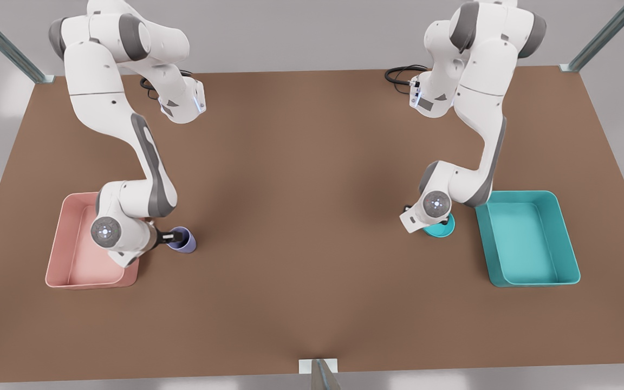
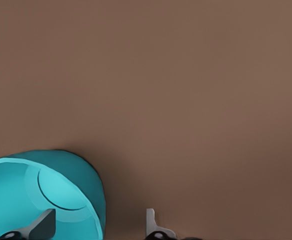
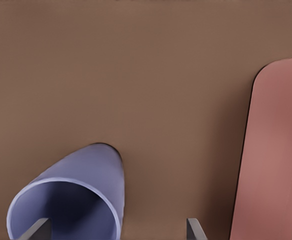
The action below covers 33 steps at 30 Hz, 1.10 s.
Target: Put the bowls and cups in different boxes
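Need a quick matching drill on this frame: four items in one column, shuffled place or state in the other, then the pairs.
Items:
1. purple cup
2. teal bowl
3. pink box
4. teal box

Descriptions:
A. on the table at the front view's right edge
B. one finger of the left gripper inside its rim
C. partly under the arm on the front view's left
D. one finger of the right gripper inside its rim

Pairs: 1-D, 2-B, 3-C, 4-A

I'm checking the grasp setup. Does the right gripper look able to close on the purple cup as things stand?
Probably yes. The right gripper is open, with one finger inside the purple cup and the other outside its wall. The pink box lies off to the side, apart from it.
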{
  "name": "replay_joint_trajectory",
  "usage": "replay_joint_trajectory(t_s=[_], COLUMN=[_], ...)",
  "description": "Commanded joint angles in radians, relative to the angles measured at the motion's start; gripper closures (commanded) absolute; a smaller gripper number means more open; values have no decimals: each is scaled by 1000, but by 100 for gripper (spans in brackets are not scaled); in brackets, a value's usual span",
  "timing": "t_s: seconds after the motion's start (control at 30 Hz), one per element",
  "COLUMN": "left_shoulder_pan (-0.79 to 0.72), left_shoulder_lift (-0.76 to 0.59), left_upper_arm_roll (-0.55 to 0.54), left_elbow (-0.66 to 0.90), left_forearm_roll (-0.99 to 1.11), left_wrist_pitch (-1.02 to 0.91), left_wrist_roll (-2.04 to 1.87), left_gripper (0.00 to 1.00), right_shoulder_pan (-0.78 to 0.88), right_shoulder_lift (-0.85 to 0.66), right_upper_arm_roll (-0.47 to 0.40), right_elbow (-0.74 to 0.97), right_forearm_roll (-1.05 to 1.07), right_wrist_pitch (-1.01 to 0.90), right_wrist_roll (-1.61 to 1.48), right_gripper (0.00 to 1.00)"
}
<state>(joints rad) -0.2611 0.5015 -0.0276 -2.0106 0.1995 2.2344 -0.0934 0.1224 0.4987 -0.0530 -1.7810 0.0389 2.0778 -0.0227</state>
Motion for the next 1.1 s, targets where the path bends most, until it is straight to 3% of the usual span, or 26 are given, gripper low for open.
replay_joint_trajectory(t_s=[0.0,0.03,0.17,0.3,0.33,0.37,0.47,0.5,0.53,0.6,0.7,0.8,0.97,1.0,1.03,1.07], left_shoulder_pan=[-1,-1,-9,-9,-7,-6,98,173,281,353,365,367,378,378,376,375], left_shoulder_lift=[2,2,2,-15,-27,-69,-138,-138,-117,-38,25,97,172,172,170,157], left_upper_arm_roll=[5,14,20,20,21,21,44,44,44,71,87,101,103,103,103,101], left_elbow=[-2,0,6,20,20,64,431,461,480,477,448,382,378,380,380,383], left_forearm_roll=[4,40,44,44,44,46,51,54,54,58,54,54,51,51,47,47], left_wrist_pitch=[36,37,39,25,16,-103,-578,-572,-520,-438,-386,-276,-248,-249,-252,-262], left_wrist_roll=[-88,-88,-146,-157,-155,-152,-112,-17,119,129,119,119,118,119,118,121], left_gripper=[35,49,78,79,79,79,79,79,79,79,79,79,79,60,20,0], right_shoulder_pan=[-3,-6,-13,-13,-13,-12,-9,-6,-3,-1,-13,-104,-285,-288,-291,-291], right_shoulder_lift=[4,4,24,40,40,40,57,55,55,47,-23,-81,-60,-48,-28,6], right_upper_arm_roll=[1,1,1,1,1,2,4,4,4,4,5,-4,-25,-51,-67,-71], right_elbow=[-8,-17,-47,-55,-55,-55,-41,-38,-34,-25,-20,181,307,307,307,308], right_forearm_roll=[6,9,12,19,19,19,21,21,22,21,41,33,-42,-57,-57,-53], right_wrist_pitch=[73,73,76,79,77,77,77,76,71,65,13,-290,-315,-315,-315,-305], right_wrist_roll=[-17,-17,-17,-17,-17,-17,-14,-13,-11,-13,-59,-264,-556,-556,-554,-551], right_gripper=[0,0,0,2,18,43,74,79,79,79,79,79,79,79,79,79])
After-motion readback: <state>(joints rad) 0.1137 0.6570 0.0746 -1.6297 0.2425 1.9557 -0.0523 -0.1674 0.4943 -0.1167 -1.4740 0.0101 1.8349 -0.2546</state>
